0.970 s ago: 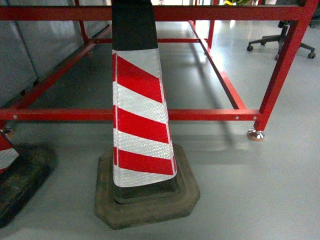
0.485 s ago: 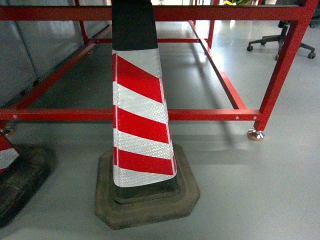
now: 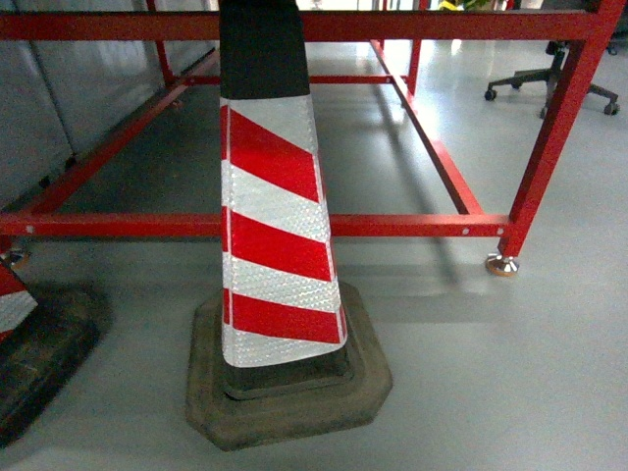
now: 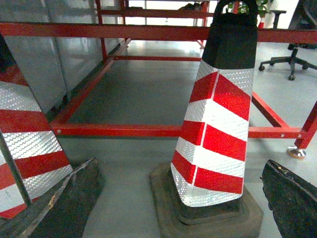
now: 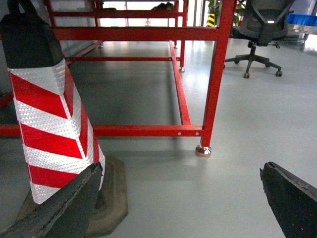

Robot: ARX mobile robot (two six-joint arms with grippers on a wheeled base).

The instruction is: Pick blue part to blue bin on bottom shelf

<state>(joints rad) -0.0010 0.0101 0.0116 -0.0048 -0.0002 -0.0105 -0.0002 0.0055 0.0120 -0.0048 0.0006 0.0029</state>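
Note:
The blue part, the blue bin and the bottom shelf are out of view in every frame. In the left wrist view my left gripper [image 4: 178, 164] is open, its dark fingers [image 4: 67, 198] spread wide with nothing between them but the floor and a traffic cone beyond. My right gripper [image 5: 181, 168] is also open in the right wrist view, fingers [image 5: 290, 198] far apart over bare grey floor. Neither gripper shows in the head view.
A red-and-white striped traffic cone [image 3: 275, 226] on a dark rubber base stands directly ahead. A second cone [image 4: 25, 139] is at the left. Behind them runs a low red steel frame [image 3: 392, 225] with a footed leg [image 3: 501, 263]. An office chair [image 5: 257, 34] stands far right.

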